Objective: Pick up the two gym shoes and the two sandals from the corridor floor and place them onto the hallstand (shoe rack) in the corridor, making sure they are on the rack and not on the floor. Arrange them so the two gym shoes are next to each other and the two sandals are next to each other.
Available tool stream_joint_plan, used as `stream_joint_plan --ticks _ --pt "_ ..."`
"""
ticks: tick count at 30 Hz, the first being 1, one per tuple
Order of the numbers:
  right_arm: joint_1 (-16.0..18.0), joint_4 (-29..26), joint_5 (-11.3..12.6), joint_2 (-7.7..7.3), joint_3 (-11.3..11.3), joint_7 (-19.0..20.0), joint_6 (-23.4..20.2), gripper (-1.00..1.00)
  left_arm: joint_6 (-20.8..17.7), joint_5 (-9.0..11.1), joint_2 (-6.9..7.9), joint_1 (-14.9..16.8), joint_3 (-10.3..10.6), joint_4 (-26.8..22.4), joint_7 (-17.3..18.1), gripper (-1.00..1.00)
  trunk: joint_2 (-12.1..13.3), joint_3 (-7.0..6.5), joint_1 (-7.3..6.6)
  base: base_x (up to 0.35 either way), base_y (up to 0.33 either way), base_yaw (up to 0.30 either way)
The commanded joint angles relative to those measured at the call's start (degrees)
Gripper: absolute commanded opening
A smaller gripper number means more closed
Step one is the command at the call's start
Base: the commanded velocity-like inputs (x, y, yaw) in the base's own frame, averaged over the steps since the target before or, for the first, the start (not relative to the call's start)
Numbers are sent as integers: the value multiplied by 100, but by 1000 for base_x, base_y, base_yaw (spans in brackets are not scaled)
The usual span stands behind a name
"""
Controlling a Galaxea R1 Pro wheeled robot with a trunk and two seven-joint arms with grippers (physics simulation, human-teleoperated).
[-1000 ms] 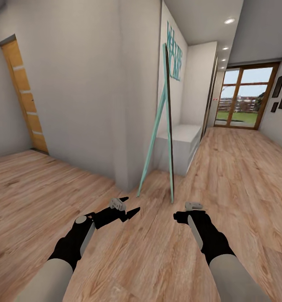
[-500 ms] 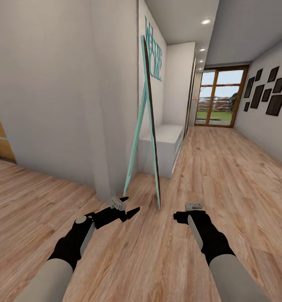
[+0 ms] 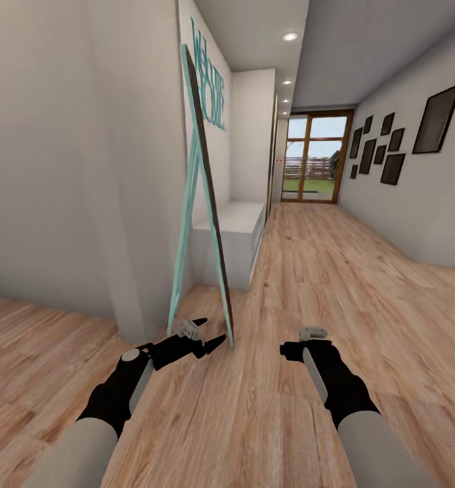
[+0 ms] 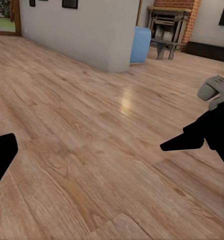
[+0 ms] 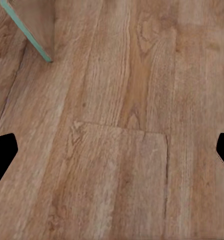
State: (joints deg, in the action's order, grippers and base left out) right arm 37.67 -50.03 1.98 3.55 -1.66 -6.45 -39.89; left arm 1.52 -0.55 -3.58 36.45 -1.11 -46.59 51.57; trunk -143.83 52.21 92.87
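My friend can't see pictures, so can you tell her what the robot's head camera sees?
A long corridor with a wood-plank floor runs to a glass door. A teal-framed standing mirror leans at the left wall, with a low white shoe rack behind it. Both black grippers, left and right, are held out over the floor, the left one's jaws open.
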Motion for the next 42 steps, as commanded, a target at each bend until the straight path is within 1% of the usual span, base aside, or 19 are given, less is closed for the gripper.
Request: stream_joint_plan --ticks 1,12,27,42 --pt "3 -6 22 5 -10 -24 -21 100 15 -7 -2 3 -12 1 24 100 -3 6 -1 13 0 -299" --pt "3 -5 22 5 -10 -25 -21 100 15 -7 -2 3 -8 1 27 100 -3 6 -1 27 12 -299" --pt "3 -6 22 5 -10 -24 -22 100 15 -7 -2 3 -12 -7 29 100 -3 6 -1 212 193 -299" --pt "3 -6 22 5 -10 -23 -21 100 15 -7 -2 3 -12 -3 29 100 -3 6 -1 17 12 -299"
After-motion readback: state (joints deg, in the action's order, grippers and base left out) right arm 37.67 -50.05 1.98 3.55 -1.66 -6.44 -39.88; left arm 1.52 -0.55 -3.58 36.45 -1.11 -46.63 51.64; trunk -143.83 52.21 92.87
